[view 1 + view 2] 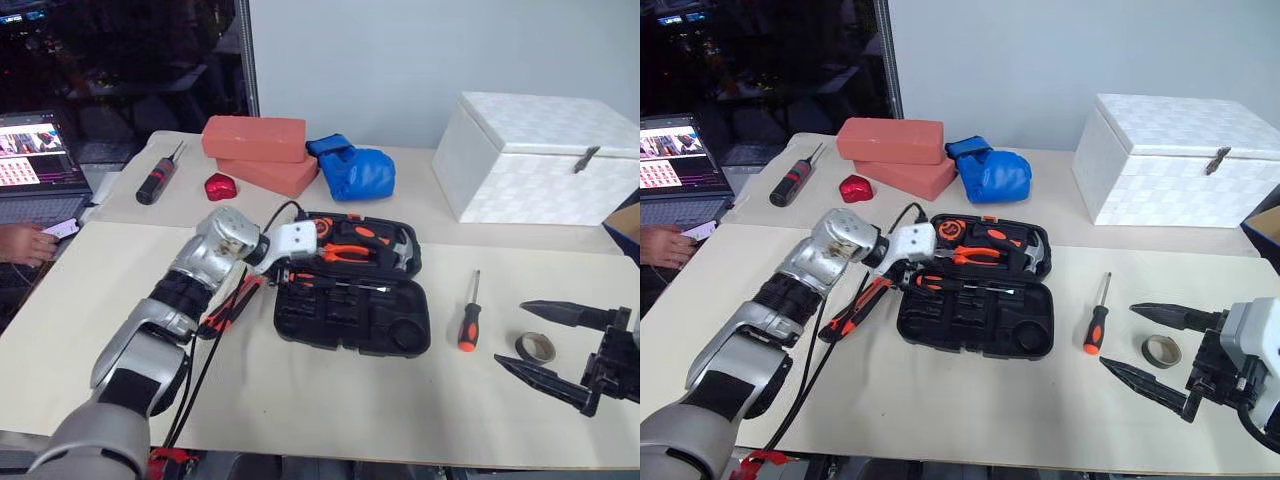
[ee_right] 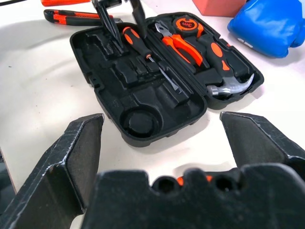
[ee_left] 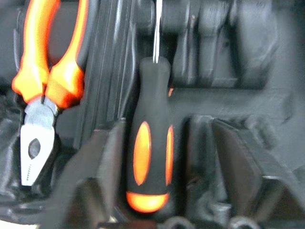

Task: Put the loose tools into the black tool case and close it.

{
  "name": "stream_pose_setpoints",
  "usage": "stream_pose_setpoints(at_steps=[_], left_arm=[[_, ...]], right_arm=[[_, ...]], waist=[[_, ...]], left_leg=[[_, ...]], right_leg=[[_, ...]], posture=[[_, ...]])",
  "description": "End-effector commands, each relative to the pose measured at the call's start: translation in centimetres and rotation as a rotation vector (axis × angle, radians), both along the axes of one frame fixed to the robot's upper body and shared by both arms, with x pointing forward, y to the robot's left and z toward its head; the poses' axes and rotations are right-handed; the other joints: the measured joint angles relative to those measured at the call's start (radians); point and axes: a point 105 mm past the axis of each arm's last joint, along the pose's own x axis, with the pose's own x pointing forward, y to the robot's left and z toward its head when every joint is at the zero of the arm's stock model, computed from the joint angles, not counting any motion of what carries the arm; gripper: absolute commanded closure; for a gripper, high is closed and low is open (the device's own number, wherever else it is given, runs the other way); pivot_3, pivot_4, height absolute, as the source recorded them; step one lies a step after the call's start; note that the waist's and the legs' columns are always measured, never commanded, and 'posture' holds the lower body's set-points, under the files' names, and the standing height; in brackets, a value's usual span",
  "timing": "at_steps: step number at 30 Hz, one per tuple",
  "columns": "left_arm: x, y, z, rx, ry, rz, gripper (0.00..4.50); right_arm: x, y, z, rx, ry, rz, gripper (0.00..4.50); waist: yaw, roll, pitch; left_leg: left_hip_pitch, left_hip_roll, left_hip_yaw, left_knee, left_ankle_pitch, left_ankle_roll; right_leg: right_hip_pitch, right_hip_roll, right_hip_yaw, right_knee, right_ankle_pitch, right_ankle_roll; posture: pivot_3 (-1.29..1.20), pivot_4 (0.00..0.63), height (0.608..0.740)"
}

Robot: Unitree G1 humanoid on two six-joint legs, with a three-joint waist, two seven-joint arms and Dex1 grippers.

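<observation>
The black tool case is being shown lying open near the middle of the table, with pliers, a hammer and a tape measure seated in its far half. The left gripper is being held over the case's left end, its fingers parted on either side of an orange-and-black screwdriver lying in a recess of the near half; whether the fingers are touching the handle cannot be told. A utility knife is being left on the table just beside the case's left edge. Toward the table's right edge, a second screwdriver and a greyish tape ring are lying loose, near the right gripper, whose fingers are being held wide apart and grasping nothing.
</observation>
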Motion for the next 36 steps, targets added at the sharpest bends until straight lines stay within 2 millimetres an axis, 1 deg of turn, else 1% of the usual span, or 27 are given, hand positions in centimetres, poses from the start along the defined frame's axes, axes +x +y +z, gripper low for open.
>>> stream_pose_setpoints(at_steps=[1, 3, 5, 6, 7, 10, 11, 12, 13, 14, 15, 16, 17, 18, 21, 22, 23, 25, 27, 28, 30, 33, 35, 36], left_arm=[[-1.1, -0.2, 2.0, -0.181, 0.042, 0.029, 2.52], [-1.9, -0.5, 2.5, -0.275, 0.052, 0.054, 3.34], [-3.0, -0.7, 3.3, -0.369, 0.055, 0.066, 4.13], [-3.4, -0.7, 3.5, -0.392, 0.055, 0.067, 4.42], [-4.1, -0.6, 3.7, -0.412, 0.06, 0.057, 4.47], [-6.5, -0.2, 3.9, -0.435, 0.094, 0.029, 4.47], [-7.2, 0.1, 3.9, -0.437, 0.103, 0.013, 4.22], [-7.9, 0.0, 4.0, -0.444, 0.122, -0.002, 3.97], [-8.4, 0.0, 4.1, -0.448, 0.131, -0.011, 3.82], [-8.9, -0.1, 4.2, -0.447, 0.134, -0.021, 3.4], [-9.1, -0.1, 4.2, -0.447, 0.136, -0.028, 3.1], [-9.3, -0.2, 4.3, -0.448, 0.134, -0.045, 2.78], [-9.7, -0.5, 4.3, -0.449, 0.133, -0.06, 2.3], [-9.8, -0.7, 4.4, -0.45, 0.133, -0.063, 2.03], [-10.3, -1.9, 4.1, -0.438, 0.121, -0.086, 0.85], [-10.5, -2.3, 4.0, -0.434, 0.124, -0.091, 0.49], [-10.7, -2.4, 3.8, -0.423, 0.126, -0.11, 0.04], [-10.9, -2.6, 3.7, -0.407, 0.121, -0.133, 0.04], [-10.9, -3.0, 3.7, -0.399, 0.111, -0.139, 0.04], [-10.8, -3.0, 3.7, -0.391, 0.1, -0.144, 0.04], [-10.7, -2.8, 3.8, -0.377, 0.087, -0.151, 0.04], [-10.8, -3.0, 3.7, -0.362, 0.073, -0.155, 0.04], [-10.6, -2.6, 3.7, -0.357, 0.058, -0.145, 0.04], [-10.6, -2.4, 3.6, -0.348, 0.048, -0.145, 0.02]], right_arm=[[0.3, 0.0, 0.7, 0.02, -0.043, -0.024, 0.0], [0.6, -0.3, 0.7, 0.05, -0.056, -0.076, 0.0], [1.1, -1.0, 0.3, 0.06, -0.061, -0.166, 0.0], [1.3, -1.3, 0.2, 0.062, -0.061, -0.197, 0.0], [1.8, -1.8, -0.1, 0.054, -0.076, -0.258, 0.0], [2.7, -3.0, -1.5, 0.058, -0.023, -0.421, 0.0], [3.0, -3.0, -2.0, 0.071, 0.021, -0.469, 0.0], [3.2, -3.6, -2.6, 0.018, 0.06, -0.542, 0.0], [3.4, -4.4, -3.0, -0.061, 0.076, -0.612, 0.0], [3.6, -5.0, -3.3, -0.133, 0.089, -0.671, 0.0], [3.7, -4.9, -3.7, -0.145, 0.129, -0.687, 0.0], [4.0, -4.3, -4.2, -0.109, 0.191, -0.667, 0.0], [3.9, -4.0, -4.5, -0.08, 0.243, -0.65, 0.0], [4.1, -4.0, -4.8, -0.077, 0.283, -0.661, 0.0], [4.5, -4.7, -5.3, -0.067, 0.351, -0.707, 0.0], [4.8, -5.1, -5.5, -0.03, 0.378, -0.735, 0.0], [5.4, -5.0, -5.7, 0.01, 0.403, -0.749, 0.0], [6.4, -4.9, -6.1, 0.071, 0.458, -0.778, 0.0], [7.2, -5.6, -6.7, 0.096, 0.496, -0.841, 0.0], [7.7, -5.5, -7.0, 0.109, 0.512, -0.85, 0.0], [8.8, -4.5, -7.5, 0.137, 0.54, -0.831, 0.0], [9.5, -4.1, -7.9, 0.166, 0.569, -0.818, 0.0], [10.4, -3.2, -8.4, 0.144, 0.574, -0.802, 0.0], [10.8, -2.8, -8.7, 0.136, 0.58, -0.792, 0.25]], waist=[[0.0, 0.002, -0.001], [0.0, 0.002, -0.001], [0.001, 0.002, -0.001], [0.002, 0.002, -0.001], [0.002, 0.002, -0.001], [0.002, 0.002, -0.001], [0.001, 0.003, -0.001], [-0.002, 0.003, -0.001], [-0.002, 0.005, -0.001], [-0.001, 0.006, -0.001], [0.0, 0.006, -0.001], [-0.001, 0.006, -0.001], [-0.001, 0.006, 0.0], [-0.001, 0.006, 0.0], [0.002, 0.006, 0.0], [0.004, 0.006, 0.0], [0.004, 0.006, 0.0], [0.001, 0.005, 0.0], [-0.005, 0.005, 0.0], [-0.005, 0.005, 0.0], [-0.005, 0.005, 0.0], [-0.006, 0.006, 0.0], [-0.005, 0.006, 0.0], [-0.006, 0.006, 0.0]], left_leg=[[0.0, 0.0, 0.0, 0.0, 0.0, 0.0], [0.0, 0.0, 0.0, 0.0, 0.0, 0.001], [0.0, 0.0, -0.001, 0.0, -0.001, 0.001], [0.0, 0.0, -0.001, 0.0, -0.001, 0.001], [-0.001, 0.0, -0.001, 0.0, -0.001, 0.001], [0.0, 0.0, -0.001, 0.0, -0.001, 0.001], [0.0, 0.0, -0.001, 0.0, -0.001, 0.001], [0.001, 0.0, -0.001, 0.0, -0.001, 0.001], [0.001, 0.0, -0.001, 0.0, -0.001, 0.001], [0.001, 0.0, -0.001, 0.0, -0.001, 0.001], [0.001, 0.0, -0.001, 0.0, -0.001, 0.001], [0.001, -0.001, -0.001, 0.0, -0.001, 0.001], [0.002, -0.001, -0.001, 0.0, -0.001, 0.001], [0.001, -0.001, -0.001, 0.0, 0.0, 0.002], [0.003, -0.002, -0.002, 0.0, 0.0, 0.003], [0.002, -0.002, -0.002, 0.0, 0.0, 0.003], [0.001, -0.002, -0.002, 0.0, 0.001, 0.003], [0.001, -0.002, -0.002, 0.0, 0.001, 0.003], [0.0, -0.002, -0.002, 0.0, 0.001, 0.004], [0.0, -0.002, -0.002, 0.0, 0.001, 0.004], [-0.001, -0.002, -0.003, 0.0, 0.001, 0.004], [-0.001, -0.002, -0.004, -0.001, 0.001, 0.005], [-0.002, -0.002, -0.004, -0.001, 0.0, 0.005], [-0.002, -0.002, -0.004, -0.001, 0.0, 0.005]], right_leg=[[0.0, 0.0, 0.0, 0.0, 0.0, 0.0], [0.001, 0.0, 0.0, 0.0, -0.001, 0.001], [0.001, 0.0, 0.0, 0.0, -0.001, 0.002], [0.001, 0.0, 0.0, 0.0, -0.001, 0.002], [0.0, 0.0, 0.0, 0.0, -0.001, 0.002], [0.001, 0.0, 0.0, 0.0, -0.001, 0.002], [0.001, 0.0, 0.0, 0.0, -0.001, 0.001], [0.001, 0.0, 0.0, 0.0, -0.002, 0.001], [0.001, 0.0, 0.0, 0.0, -0.001, 0.001], [0.001, 0.0, 0.0, 0.001, -0.001, 0.001], [0.001, -0.001, 0.0, 0.001, -0.001, 0.0], [0.001, -0.001, 0.0, 0.001, -0.001, 0.0], [0.001, -0.001, 0.0, 0.0, -0.001, 0.0], [0.001, -0.001, 0.0, 0.0, -0.001, 0.0], [0.003, -0.001, 0.0, 0.0, -0.001, 0.0], [0.004, -0.001, 0.0, -0.001, -0.001, 0.0], [0.004, -0.001, 0.0, -0.001, -0.001, 0.0], [0.004, -0.001, 0.001, -0.002, -0.001, 0.0], [0.004, 0.0, 0.001, -0.003, -0.001, 0.0], [0.003, 0.0, 0.001, -0.003, -0.001, 0.0], [0.003, 0.001, 0.001, -0.003, -0.001, 0.001], [0.002, 0.001, 0.001, -0.003, -0.001, 0.001], [0.001, 0.001, 0.001, -0.003, -0.002, 0.002], [0.002, 0.001, 0.001, -0.003, -0.002, 0.002]], posture=[[0.0, 0.15, 0.74], [0.0, 0.15, 0.74], [0.0, 0.15, 0.74], [0.0, 0.15, 0.74], [0.0, 0.15, 0.74], [0.0, 0.15, 0.74], [0.0, 0.15, 0.74], [0.0, 0.15, 0.74], [0.0, 0.15, 0.74], [0.0, 0.15, 0.74], [0.0, 0.15, 0.74], [0.0, 0.15, 0.74], [0.0, 0.15, 0.74], [0.0, 0.15, 0.74], [0.0, 0.15, 0.74], [0.0, 0.15, 0.74], [0.0, 0.15, 0.74], [0.0, 0.15, 0.74], [0.0, 0.15, 0.74], [0.0, 0.15, 0.74], [0.0, 0.15, 0.74], [0.0, 0.15, 0.74], [0.0, 0.15, 0.74], [0.0, 0.15, 0.74]])
